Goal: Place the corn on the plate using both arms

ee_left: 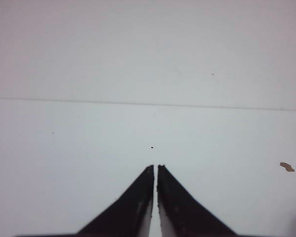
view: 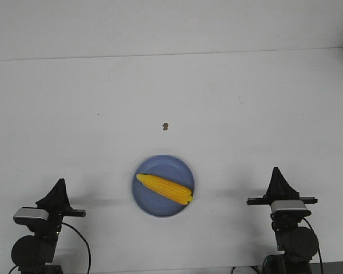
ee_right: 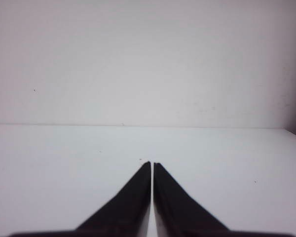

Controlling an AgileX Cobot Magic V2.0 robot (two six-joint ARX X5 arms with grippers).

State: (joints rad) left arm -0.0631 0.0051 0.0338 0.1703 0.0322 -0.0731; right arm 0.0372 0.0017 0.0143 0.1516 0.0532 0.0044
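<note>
Nearest to me, both arms sit low at the front edge of the table (view: 57, 91), one on each side. The left gripper (view: 59, 184) points forward with nothing in it; my left wrist view shows its fingers (ee_left: 138, 207) drawn together, only a hairline slit between the tips. The right gripper (view: 276, 171) is the same: fingers (ee_right: 133, 207) pressed together, holding nothing.

Between the two arms, a little farther out, the plate (view: 151, 205) rests on the table. The corn (view: 164, 188) lies across it on a diagonal, tapered end toward the left arm, thick end just reaching the rim on the right-arm side. It sits fully on the plate, well apart from both grippers. I judge the placement done and the arms parked at the sides so they stay clear of the plate.

Farther out still, a small brown speck (view: 166, 126) lies on the bare table.

View notes: only the front camera shows corn and plate. Neither wrist camera catches them; both look past their fingertips at white surface and the back wall. The left wrist view does pick up the speck (ee_left: 286, 167); the right one does not.
</note>
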